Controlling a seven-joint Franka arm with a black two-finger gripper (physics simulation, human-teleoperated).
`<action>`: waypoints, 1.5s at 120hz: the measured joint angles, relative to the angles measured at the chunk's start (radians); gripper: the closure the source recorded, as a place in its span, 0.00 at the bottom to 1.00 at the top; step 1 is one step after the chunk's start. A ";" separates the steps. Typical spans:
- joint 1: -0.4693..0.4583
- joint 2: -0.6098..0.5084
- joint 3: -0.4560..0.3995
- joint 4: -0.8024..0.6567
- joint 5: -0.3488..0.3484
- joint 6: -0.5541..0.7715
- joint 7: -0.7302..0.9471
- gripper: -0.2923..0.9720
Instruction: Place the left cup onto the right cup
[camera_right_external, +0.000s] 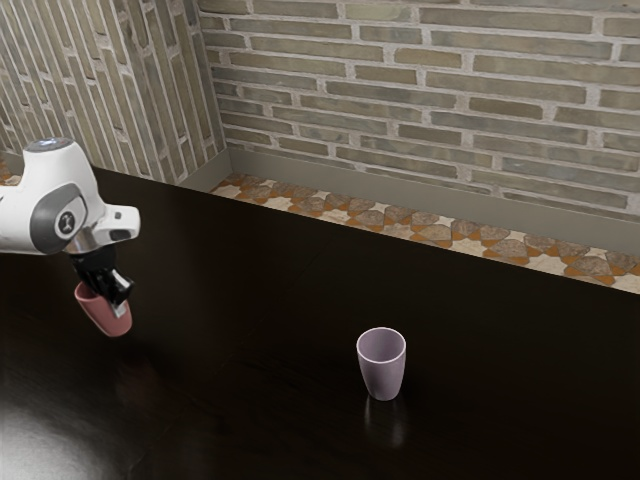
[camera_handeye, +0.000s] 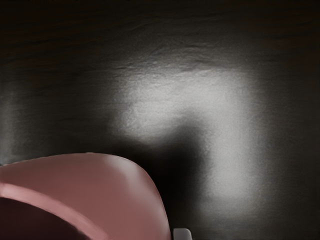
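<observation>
A pink cup (camera_right_external: 104, 312) hangs tilted above the dark table at the exterior view's left, held at its rim by my gripper (camera_right_external: 102, 290), which is shut on it. The same pink cup (camera_handeye: 85, 200) looms large and blurred just under the hand in the wrist view. A pale lilac cup (camera_right_external: 381, 362) stands upright on the table, well off toward the exterior view's right of the gripper and apart from it.
The dark glossy table (camera_right_external: 250, 400) stretches from the gripper to the lilac cup, with a bright glare patch (camera_handeye: 200, 125) under the hand. Brick walls (camera_right_external: 420, 90) rise behind the table's far edge, above a patterned floor strip (camera_right_external: 430, 225).
</observation>
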 joint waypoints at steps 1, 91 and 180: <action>-0.001 -0.002 -0.001 0.001 0.000 -0.003 0.000 0.85; -0.064 -0.085 -0.281 0.098 -0.018 -0.204 -0.030 0.85; -0.156 -0.018 -0.440 0.331 -0.041 -0.349 -0.121 0.85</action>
